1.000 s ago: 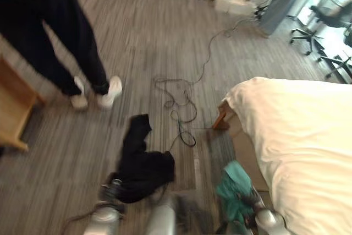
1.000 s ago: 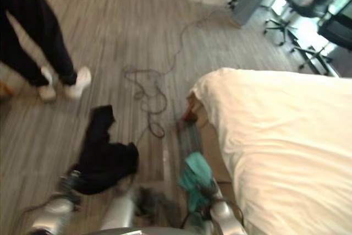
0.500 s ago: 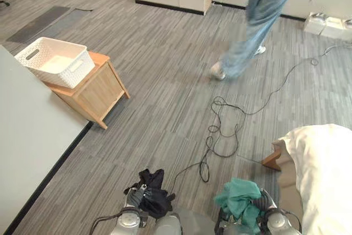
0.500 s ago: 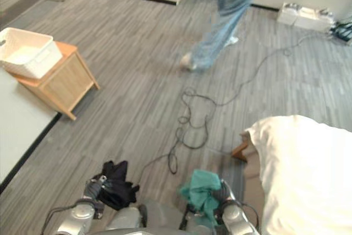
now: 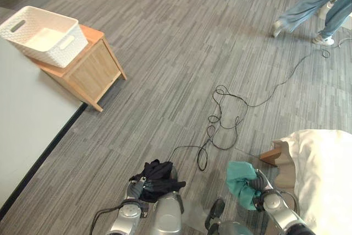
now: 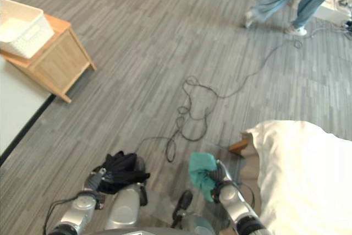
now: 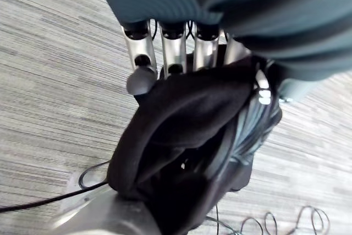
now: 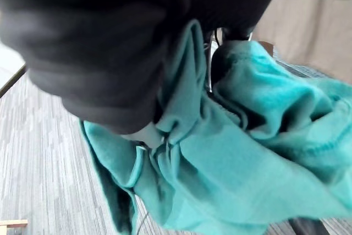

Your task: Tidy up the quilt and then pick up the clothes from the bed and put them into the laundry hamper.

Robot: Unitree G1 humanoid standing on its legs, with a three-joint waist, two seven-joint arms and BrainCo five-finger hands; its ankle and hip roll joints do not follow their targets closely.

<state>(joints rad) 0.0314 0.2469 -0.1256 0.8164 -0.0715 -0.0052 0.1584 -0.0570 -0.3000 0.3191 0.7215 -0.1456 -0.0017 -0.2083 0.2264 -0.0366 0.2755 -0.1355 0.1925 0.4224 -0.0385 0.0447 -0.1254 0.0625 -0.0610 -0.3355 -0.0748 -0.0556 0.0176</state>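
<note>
I'm carrying clothes off: left hand [image 5: 133, 190] fingers clutch the black garment [image 5: 155, 173], right hand [image 5: 263, 193] grips the teal one [image 5: 240, 183]; next, the hamper [image 5: 43, 33] at ten o'clock.

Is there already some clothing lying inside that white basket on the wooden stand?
No, the white basket on the wooden stand holds no clothes; the black garment and teal garment are in the robot's hands.

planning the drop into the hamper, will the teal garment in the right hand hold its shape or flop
Probably flop: the teal garment bunches in soft folds around the right hand and hangs loosely below it. It looks light for its bulk, so it may snag or drape over the white hamper rim.
</note>
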